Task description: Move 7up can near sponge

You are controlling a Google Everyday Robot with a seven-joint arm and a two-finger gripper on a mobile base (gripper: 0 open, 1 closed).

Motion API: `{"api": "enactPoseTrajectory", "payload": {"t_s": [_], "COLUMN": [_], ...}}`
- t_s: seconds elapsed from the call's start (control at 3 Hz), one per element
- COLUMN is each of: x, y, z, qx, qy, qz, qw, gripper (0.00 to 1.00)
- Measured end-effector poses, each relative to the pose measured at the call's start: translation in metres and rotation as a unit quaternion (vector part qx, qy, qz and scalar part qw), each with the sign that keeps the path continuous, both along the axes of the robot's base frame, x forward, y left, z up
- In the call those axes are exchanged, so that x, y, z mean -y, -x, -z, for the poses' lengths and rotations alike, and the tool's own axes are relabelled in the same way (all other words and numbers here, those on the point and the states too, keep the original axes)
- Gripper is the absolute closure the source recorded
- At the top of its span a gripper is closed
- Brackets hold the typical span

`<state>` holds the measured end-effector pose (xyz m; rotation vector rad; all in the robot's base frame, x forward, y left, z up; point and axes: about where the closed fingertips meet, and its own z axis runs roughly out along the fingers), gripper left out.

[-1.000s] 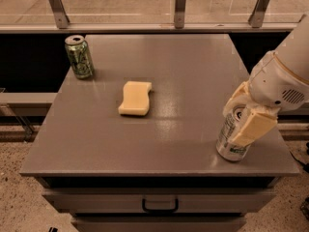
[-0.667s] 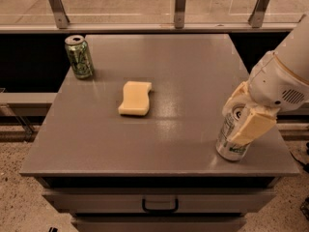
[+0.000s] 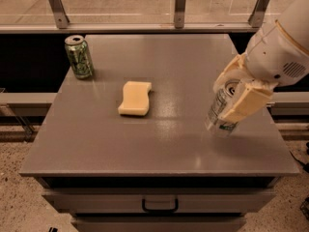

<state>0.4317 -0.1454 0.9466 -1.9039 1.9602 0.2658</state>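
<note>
A: Which step is in hand?

B: The carry, I judge. The gripper (image 3: 235, 96) is at the right side of the table (image 3: 159, 149), its two pale fingers pinching the 7up can (image 3: 222, 112) between them, one in front of the can and one behind.

A: Is the can standing on the table?

B: It seems not. It tilts, its silver top leaning toward the arm (image 3: 285, 47), and its base looks just clear of the surface with a shadow under it (though I cannot be sure of the gap).

A: And the sponge?

B: The sponge (image 3: 135, 98) lies flat left of the table's middle, well apart from the can, with bare tabletop between them.

A: So what does the next move call for?

B: Travel to the left across that stretch, then setting the can down upright just beside the sponge without nudging it. The tilt should be levelled before release, or the can may topple.

A: Any writing to read?

B: Only green marks near the 7up can's base, too small to make out. The dark green can (image 3: 79, 57) at the far left corner shows a pattern but no readable words.
</note>
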Motion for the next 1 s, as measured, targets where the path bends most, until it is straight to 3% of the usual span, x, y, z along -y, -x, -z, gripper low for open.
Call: {"api": "enactPoseTrajectory", "payload": {"t_s": [0.33,1.0], "x": [-0.028,-0.101], "y": [-0.023,-0.059], "z": [-0.023,-0.028], "qx": [0.025,0.029], "qy": [-0.008,-0.023], "qz": [-0.025,-0.087], "qw": [0.9994,0.9956], "gripper": [1.00,1.00]}}
